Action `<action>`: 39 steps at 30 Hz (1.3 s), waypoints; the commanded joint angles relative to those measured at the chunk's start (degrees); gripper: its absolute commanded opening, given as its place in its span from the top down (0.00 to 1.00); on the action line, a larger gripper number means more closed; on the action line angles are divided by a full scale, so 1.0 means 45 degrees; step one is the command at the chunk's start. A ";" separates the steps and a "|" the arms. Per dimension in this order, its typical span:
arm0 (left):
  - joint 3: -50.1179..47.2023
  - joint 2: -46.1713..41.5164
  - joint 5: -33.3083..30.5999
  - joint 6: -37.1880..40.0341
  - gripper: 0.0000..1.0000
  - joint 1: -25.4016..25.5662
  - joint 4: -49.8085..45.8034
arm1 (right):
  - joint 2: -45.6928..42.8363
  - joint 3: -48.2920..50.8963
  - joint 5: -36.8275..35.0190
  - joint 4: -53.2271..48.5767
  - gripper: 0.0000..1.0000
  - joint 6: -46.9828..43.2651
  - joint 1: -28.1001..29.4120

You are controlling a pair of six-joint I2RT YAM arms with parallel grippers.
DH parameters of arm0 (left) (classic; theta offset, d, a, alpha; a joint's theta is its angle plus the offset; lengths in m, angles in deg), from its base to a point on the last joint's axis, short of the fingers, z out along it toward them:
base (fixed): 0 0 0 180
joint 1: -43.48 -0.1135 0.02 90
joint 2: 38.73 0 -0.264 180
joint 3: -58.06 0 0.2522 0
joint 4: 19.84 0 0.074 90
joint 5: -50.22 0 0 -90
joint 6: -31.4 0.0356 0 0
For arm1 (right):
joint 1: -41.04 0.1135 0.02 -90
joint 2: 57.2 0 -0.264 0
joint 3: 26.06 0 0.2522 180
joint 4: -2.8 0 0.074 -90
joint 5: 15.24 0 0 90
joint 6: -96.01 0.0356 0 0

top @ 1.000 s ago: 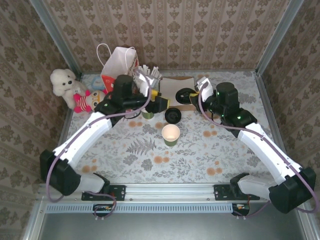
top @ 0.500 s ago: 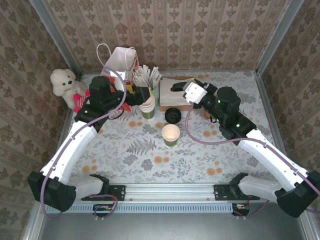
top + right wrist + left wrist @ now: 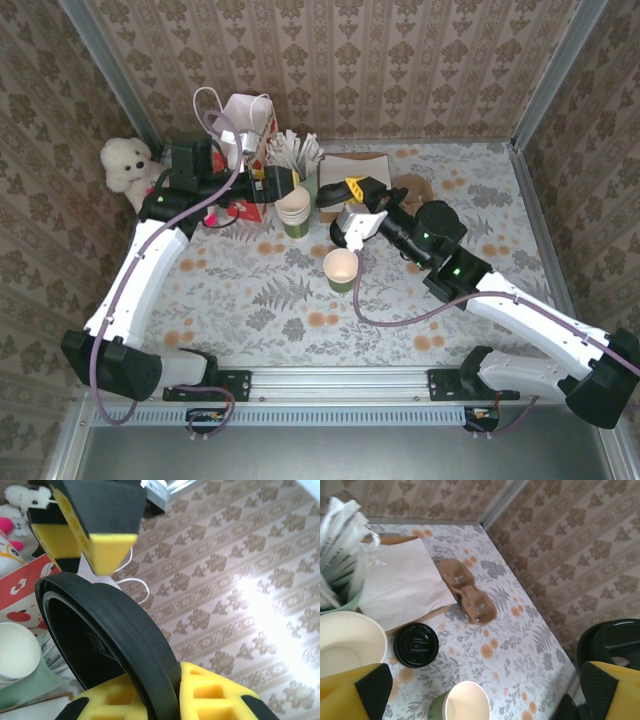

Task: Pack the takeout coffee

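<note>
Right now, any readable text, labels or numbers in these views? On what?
No text can be read.
Red and white bag: print too small to read.
Black lid on the table: embossed marks, too blurred.
Straw wrappers: faint print, unreadable.

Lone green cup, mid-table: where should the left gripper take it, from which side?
Probably the side wall of the lone green cup, just below the rim, coming in from its left. It stands upright and open-mouthed, so a top grip might dent the rim; the left gripper is open and that side looks free.
</note>
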 commanded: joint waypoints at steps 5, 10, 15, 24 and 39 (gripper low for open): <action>0.2201 0.0906 0.3757 0.2068 0.03 -0.0315 -0.2983 | 0.0997 0.0745 0.0609 0.3786 0.90 -0.4167 0.1230; 0.3461 0.1461 0.4711 0.3900 0.12 -0.0198 -0.4976 | 0.1572 0.1371 0.1900 0.5202 0.91 -0.6369 0.1518; 0.4478 0.1648 0.2569 0.6543 0.21 0.0383 -0.8040 | 0.1471 0.1557 0.2786 0.4933 0.91 -0.7343 0.1520; 0.4994 0.2140 0.2233 0.8142 0.41 0.0538 -0.9721 | 0.1565 0.1353 0.3513 0.4767 0.94 -0.8601 0.1530; 0.4077 0.1818 0.3355 0.8206 0.53 0.0495 -0.9004 | 0.1568 0.1250 0.3436 0.4931 0.94 -0.8874 0.1530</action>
